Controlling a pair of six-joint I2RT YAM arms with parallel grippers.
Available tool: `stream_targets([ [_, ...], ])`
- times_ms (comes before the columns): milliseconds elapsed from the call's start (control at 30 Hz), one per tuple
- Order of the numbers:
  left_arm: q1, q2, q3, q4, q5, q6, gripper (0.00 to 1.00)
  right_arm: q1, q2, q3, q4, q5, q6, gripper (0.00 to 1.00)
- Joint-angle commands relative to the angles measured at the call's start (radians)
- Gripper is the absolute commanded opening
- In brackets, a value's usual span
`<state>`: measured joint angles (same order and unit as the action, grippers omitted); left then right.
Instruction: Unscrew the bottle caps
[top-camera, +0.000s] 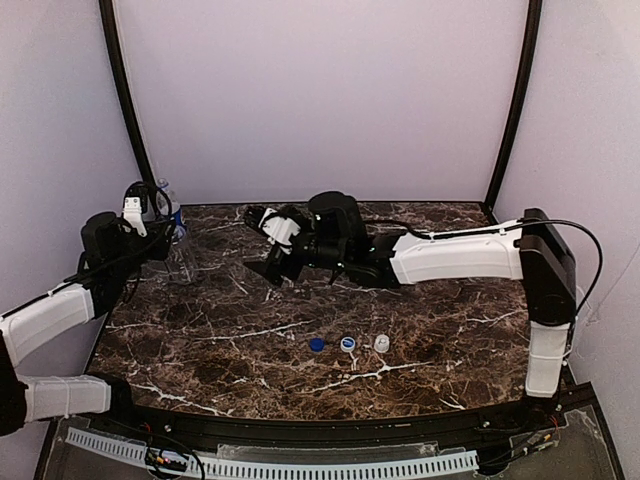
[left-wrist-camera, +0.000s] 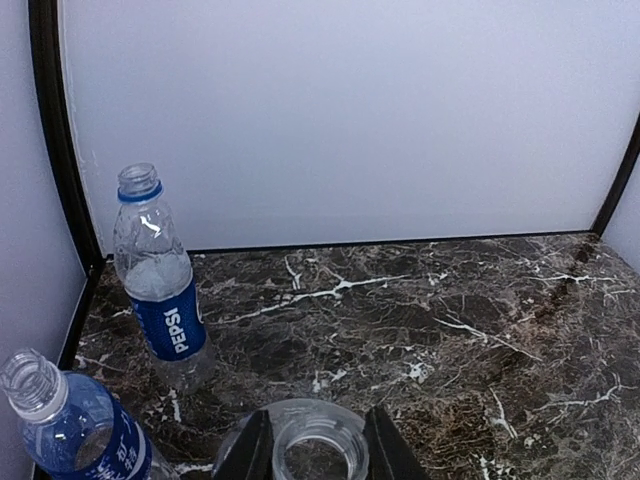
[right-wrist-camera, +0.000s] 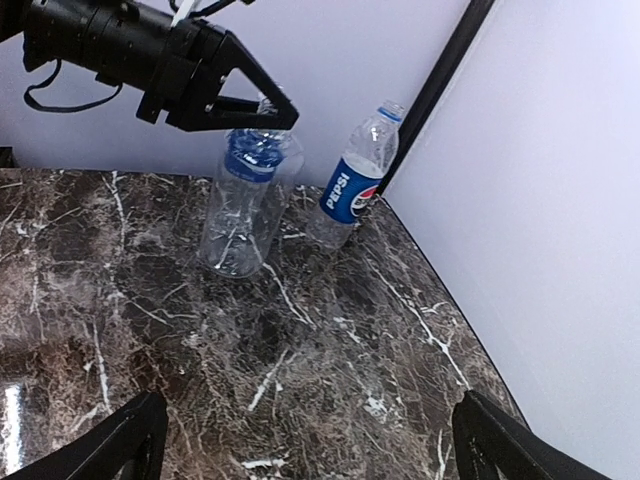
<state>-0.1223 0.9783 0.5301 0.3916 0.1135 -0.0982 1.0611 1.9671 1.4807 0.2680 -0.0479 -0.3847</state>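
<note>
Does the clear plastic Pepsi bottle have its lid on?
Off. The clear plastic Pepsi bottle shows an open neck; three small round caps lie on the table.

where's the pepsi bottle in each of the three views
Top external: the Pepsi bottle is in the far left corner, partly hidden.
Left wrist: upper left, standing.
Right wrist: upper middle, right of the other bottles.
Shared landmark: the black corner post, right beside it in every view.
</note>
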Motion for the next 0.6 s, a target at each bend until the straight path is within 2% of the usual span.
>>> stream_targets([
  [0, 0.008, 0.123, 0.058, 0.108, -0.045, -0.051, 0.01, -0.045, -0.04, -0.032, 0.091, -0.008, -0.02, 0.98],
  [333, 0.03, 0.341, 0.142, 0.161, -0.052, -0.098, 0.01, -0.12, 0.022, 0.011, 0.086, -0.067, -0.017, 0.99],
  [567, 0.047, 0.401, 0.116, 0.168, -0.062, -0.081, 0.01, -0.128, 0.007, 0.001, 0.082, -0.062, -0.018, 0.99],
])
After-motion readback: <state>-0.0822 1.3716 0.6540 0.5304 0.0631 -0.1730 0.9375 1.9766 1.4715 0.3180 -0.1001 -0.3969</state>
